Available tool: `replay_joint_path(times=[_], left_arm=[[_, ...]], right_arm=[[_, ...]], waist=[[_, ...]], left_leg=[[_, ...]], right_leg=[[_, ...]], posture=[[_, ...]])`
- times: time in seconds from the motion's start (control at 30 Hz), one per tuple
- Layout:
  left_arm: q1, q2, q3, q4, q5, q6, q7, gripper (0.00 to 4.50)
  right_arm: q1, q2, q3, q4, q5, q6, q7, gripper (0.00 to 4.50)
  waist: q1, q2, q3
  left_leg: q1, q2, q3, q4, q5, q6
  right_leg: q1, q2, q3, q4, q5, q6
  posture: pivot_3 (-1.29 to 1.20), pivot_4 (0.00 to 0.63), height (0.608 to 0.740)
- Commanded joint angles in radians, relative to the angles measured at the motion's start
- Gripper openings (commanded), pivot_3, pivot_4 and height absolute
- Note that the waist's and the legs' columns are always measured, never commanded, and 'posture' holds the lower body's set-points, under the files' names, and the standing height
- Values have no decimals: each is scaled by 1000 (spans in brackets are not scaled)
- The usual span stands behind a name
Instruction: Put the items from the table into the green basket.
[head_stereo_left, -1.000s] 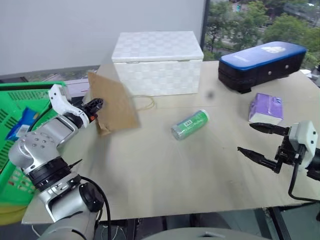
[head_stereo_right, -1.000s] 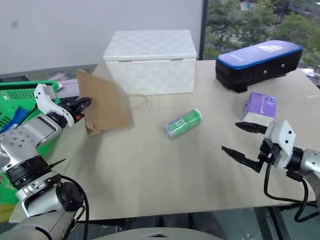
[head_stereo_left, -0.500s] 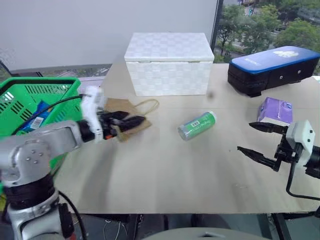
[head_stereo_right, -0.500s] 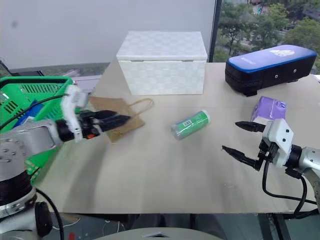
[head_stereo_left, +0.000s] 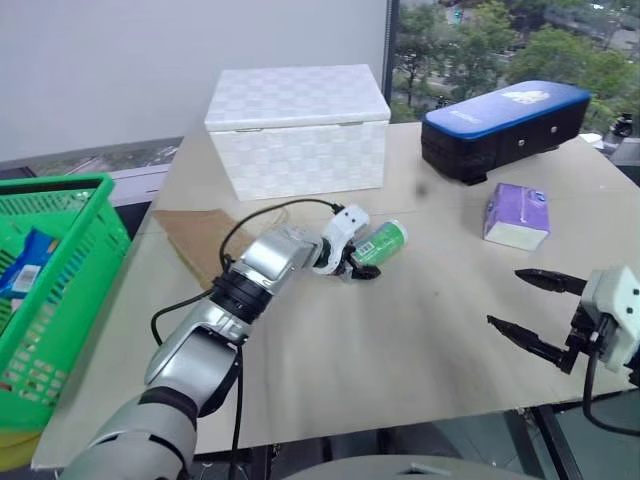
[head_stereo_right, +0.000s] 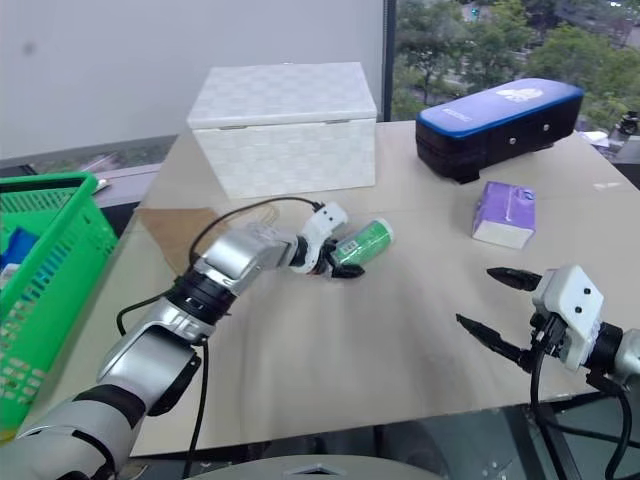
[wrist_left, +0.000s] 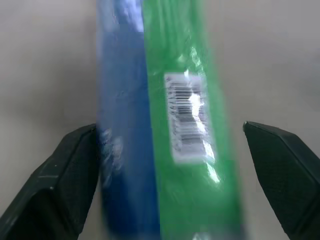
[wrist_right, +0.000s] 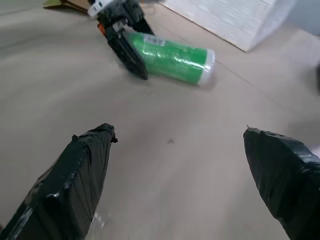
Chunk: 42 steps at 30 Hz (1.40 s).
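Now: L gripper (head_stereo_left: 362, 262) jaws apart astride roll (head_stereo_left: 381, 243) mid-table (head_stereo_left: 330, 340), not clamped. R gripper (head_stereo_left: 537, 313) apart, empty. Bag (head_stereo_left: 190, 238) near left edge, tissues (head_stereo_left: 517, 214) right side. Basket (head_stereo_left: 70, 290) off left edge; three left.
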Motion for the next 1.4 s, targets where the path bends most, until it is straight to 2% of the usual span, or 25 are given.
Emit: replay_joint_path(times=[0.03, 0.1, 0.13, 0.17, 0.33, 0.47, 0.63, 0.73, 0.77, 0.9, 0.97, 1.1, 1.13, 1.23, 1.3, 1.4], left_arm=[[-2, -17, -14, 18, 55, -51, -54, 3130], [24, -3, 38, -27, 43, -58, -77, 2378], [38, 7, 78, -59, 31, -64, -78, 2119], [56, 19, 134, -105, 6, -60, -74, 2052], [175, 59, 573, -431, -194, 89, 65, 2052], [227, 102, 922, -585, -222, 199, 303, 2052], [173, 141, 1240, -567, -172, 239, 582, 2052], [181, 175, 1303, -563, -154, 241, 645, 2052], [178, 183, 1331, -556, -154, 246, 664, 2052], [148, 191, 1428, -528, -177, 267, 733, 2052], [146, 198, 1454, -506, -184, 278, 747, 2052], [137, 198, 1502, -460, -199, 287, 774, 2052], [137, 196, 1508, -457, -199, 280, 782, 3097], [133, 195, 1491, -467, -226, 291, 766, 4412], [120, 186, 1496, -476, -251, 302, 772, 4469], [105, 157, 1404, -537, -355, 369, 691, 4469]], right_arm=[[-3, 1, -38, -58, 17, 2, -25, 4500], [-17, -2, -25, -61, 18, 4, -36, 4500], [-30, -6, -15, -61, 19, 4, -40, 4500], [-46, -8, -4, -61, 22, 3, -43, 4500], [-174, -11, 56, -57, 75, 1, -38, 4500], [-362, 5, 157, -2, 133, -7, -13, 4500], [-667, 77, 323, 140, 141, -17, 30, 4500], [-749, 96, 360, 183, 145, -23, 55, 4500], [-772, 102, 368, 192, 152, -22, 62, 4500], [-826, 117, 387, 209, 167, -16, 82, 4500], [-837, 121, 393, 215, 167, -15, 84, 4500], [-849, 121, 407, 215, 160, -10, 81, 4500], [-853, 121, 409, 214, 160, -6, 78, 4500], [-854, 115, 408, 211, 159, 3, 70, 4500], [-850, 110, 406, 206, 159, 7, 67, 4500], [-822, 93, 385, 189, 155, 18, 49, 4500]], waist=[[-12, 1, 0], [-22, 1, 0], [-26, 1, 0], [-33, 1, 0], [-56, -3, 4], [-46, -2, 3], [35, -6, 4], [78, -10, 2], [123, -12, 1], [201, -15, -1], [233, -19, -3], [274, -22, -5], [279, -22, -6], [287, -23, -6], [287, -22, -6], [283, -22, -6]], left_leg=[[0, 0, 0, 0, 0, 0], [1, -1, -1, 0, 0, 0], [1, -1, -1, 0, 0, 0], [2, -1, -1, 0, 0, 0], [1, 5, 0, 1, 0, 0], [-1, 8, -2, 1, 0, 0], [5, 6, -3, 1, 0, 0], [4, 6, -6, 2, 1, -2], [4, 6, -6, 2, 1, -2], [-4, -2, -15, 1, 3, -6], [-13, -6, -20, 2, 3, -7], [-15, -14, -26, 2, 3, -7], [-15, -14, -27, 2, 3, -6], [-16, -15, -29, 2, 3, -6], [-16, -16, -30, 2, 3, -7], [-16, -16, -30, 2, 4, -7]], right_leg=[[0, 0, 2, 0, 0, 0], [1, -1, 3, 0, -1, 2], [1, -1, 4, 0, -1, 2], [1, -1, 6, 1, -1, 3], [-1, -4, 8, 2, -1, 3], [-5, 0, 8, 5, -1, 3], [-5, 1, 9, 10, -1, 2], [-9, 0, 4, 12, 2, -2], [-9, 0, 4, 12, 2, -2], [-14, -15, -8, 13, 2, -5], [-20, -22, -16, 13, 2, -5], [-21, -37, -36, 13, 2, -6], [-21, -39, -40, 13, 2, -6], [-21, -42, -46, 13, 2, -6], [-21, -42, -49, 13, 2, -6], [-21, -43, -51, 13, 2, -7]], posture=[[-264, 32, 740], [-253, 28, 740], [-244, 26, 740], [-244, 26, 740], [-139, 10, 740], [-12, 0, 740], [121, 0, 740], [157, 0, 740], [170, 0, 740], [195, 0, 740], [197, 0, 740], [198, 0, 740], [198, 0, 740], [192, 0, 740], [181, 0, 740], [155, 0, 740]])
